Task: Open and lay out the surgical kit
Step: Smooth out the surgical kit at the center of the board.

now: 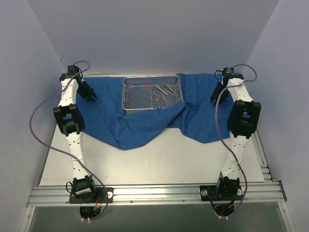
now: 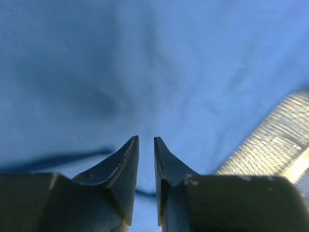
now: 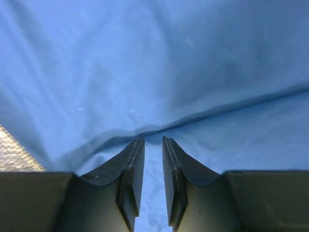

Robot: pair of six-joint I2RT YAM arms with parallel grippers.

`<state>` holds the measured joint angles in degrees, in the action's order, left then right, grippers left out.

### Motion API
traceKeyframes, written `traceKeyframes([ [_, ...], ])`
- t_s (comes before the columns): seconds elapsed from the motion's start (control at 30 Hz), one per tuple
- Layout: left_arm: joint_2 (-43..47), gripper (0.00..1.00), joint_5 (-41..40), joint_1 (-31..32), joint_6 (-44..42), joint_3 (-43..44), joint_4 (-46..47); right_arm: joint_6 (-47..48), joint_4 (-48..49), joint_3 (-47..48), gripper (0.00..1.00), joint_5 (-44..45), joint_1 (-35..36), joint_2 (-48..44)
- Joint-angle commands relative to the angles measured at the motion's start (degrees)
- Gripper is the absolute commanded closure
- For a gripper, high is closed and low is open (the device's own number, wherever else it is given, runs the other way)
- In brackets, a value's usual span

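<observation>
So the white table [image 1: 159, 164] takes up most of the overhead view, and the big royal-blue cloth wrap [image 1: 140, 128] is spread across its 12 o'clock half. The wrap is opened out but rumpled. Two pointed flaps droop toward 6 o'clock, and a raised fold runs between them right below the tray.

The silver wire-mesh tray [image 1: 137, 94] sits on the cloth, a bit toward 12 o'clock from the table's middle. It's rectangular and uncovered. The slim steel instruments [image 1: 164, 92] lie in a loose pile in its 3 o'clock half.

The left gripper [image 1: 91, 96] hangs over the cloth at the tray's 9 o'clock. Its wrist camera shows the jaws a narrow slit apart, with nothing pinched between them. The right gripper [image 1: 213, 99] is at the tray's 3 o'clock, same deal: a slim gap, released, with a crease of cloth just past its tips.

Hard to make out:
- The instruments overlap, so I can't count them or tell types apart.
- Both wrist views are mostly blurry blue, with only a corner of mesh cut off at the edge.
- From above, I can't tell if either claw is touching the fabric.
</observation>
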<state>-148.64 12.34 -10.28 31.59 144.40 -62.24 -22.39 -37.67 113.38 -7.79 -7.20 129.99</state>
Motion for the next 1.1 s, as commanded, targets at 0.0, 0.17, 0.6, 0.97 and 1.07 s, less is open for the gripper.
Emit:
traceKeyframes([
  [0.0,-4.81,0.73,1.54,-1.14,-1.97,2.73,-2.54,-0.19,0.93,-3.86,0.78,1.46,-0.79,-1.24],
  [0.17,-9.64,0.73,4.88,-2.9,-0.66,4.49,-1.4,-0.99,2.25,-4.84,0.78,1.99,-2.38,2.45],
  [0.6,-6.06,0.7,11.48,-7.12,1.54,4.15,3.97,2.0,-5.82,8.69,0.65,4.8,-3.27,7.12],
  [0.97,15.82,0.63,-9.32,-0.01,-7.04,-5.61,-5.34,3.15,-7.07,-0.69,0.37,3.05,4.99,-8.78],
  [1.07,22.41,0.35,-18.66,3.68,-11.0,-8.42,-6.06,2.09,-4.0,-7.02,0.36,1.29,9.03,-15.18],
])
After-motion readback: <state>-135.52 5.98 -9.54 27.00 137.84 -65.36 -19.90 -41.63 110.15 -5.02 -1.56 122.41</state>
